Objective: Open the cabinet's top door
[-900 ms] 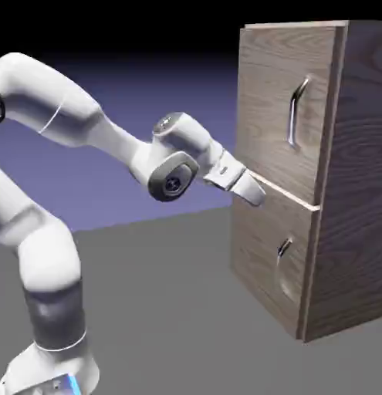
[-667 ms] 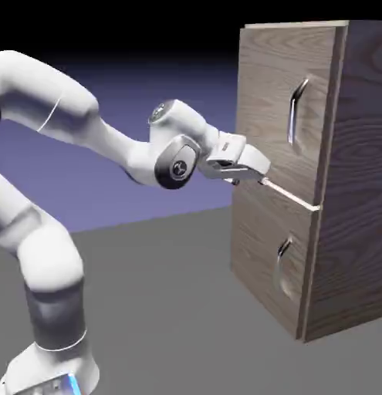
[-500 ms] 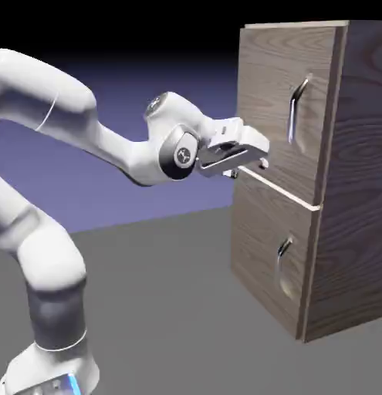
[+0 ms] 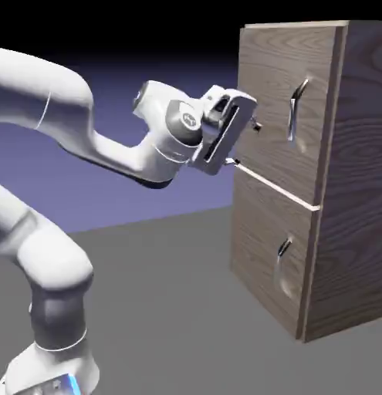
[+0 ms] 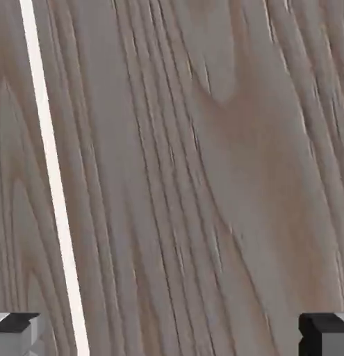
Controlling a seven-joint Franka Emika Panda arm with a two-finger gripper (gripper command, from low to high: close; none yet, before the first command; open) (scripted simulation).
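The gripper (image 4: 245, 143) stood with its fingers wide apart, holding nothing, close in front of the top door (image 4: 280, 108), near that panel's lower left part. In the hand view only wood grain and the pale seam (image 5: 53, 188) between the two panels filled the picture. The long silver handle (image 4: 296, 109) lay further right, apart from the fingertips. The likely risk was the fingers meeting flat wood beside the handle, or closing on air, because the handle sat outside the hand view. The door appeared shut against the cabinet (image 4: 356, 177).
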